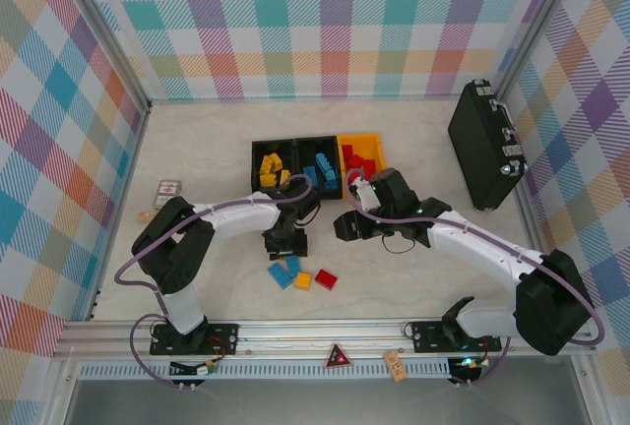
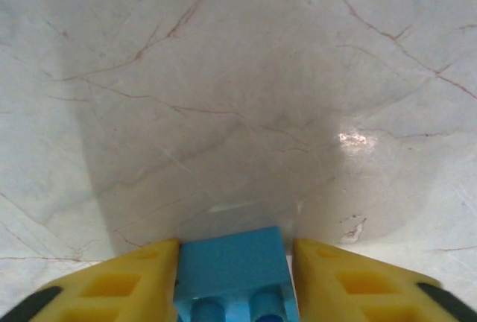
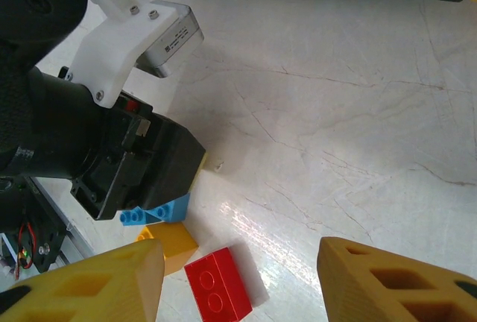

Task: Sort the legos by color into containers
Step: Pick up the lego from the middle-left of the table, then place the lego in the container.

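Worktop (image 1: 197, 277): pale stone pattern with thin reddish veins, glossy enough to throw a glare patch in the left wrist view. Left pincer (image 2: 232, 247): we see its yellow, hollow-pocketed fingers (image 2: 119, 285) on either side of a blue brick (image 2: 231, 266), closing but not yet clamped on it. The brick is smooth plastic with two round studs at its near edge. We cannot tell whether it touches the surface. The right wrist view adds that pincer's boxy black body, with blue plastic peeking out beneath it. Just beside lie a yellow-orange brick (image 3: 168, 244) and a red brick (image 3: 218, 286) with two studs up. Right pincer (image 3: 238, 251): fingers wide apart, nothing between them, beyond those loose bricks. The overhead view alone gives us the layout. Three rectangular bins stand in a row at mid worktop, beyond both pincers. The left black bin (image 1: 256, 150) holds yellow bricks (image 1: 271, 169), the middle black bin (image 1: 317, 140) holds blue bricks (image 1: 323, 169), and the yellow-orange bin (image 1: 360, 137) holds red bricks (image 1: 362, 162). A black hard case (image 1: 485, 145) lies far right, and a small printed card (image 1: 167, 192) lies left.
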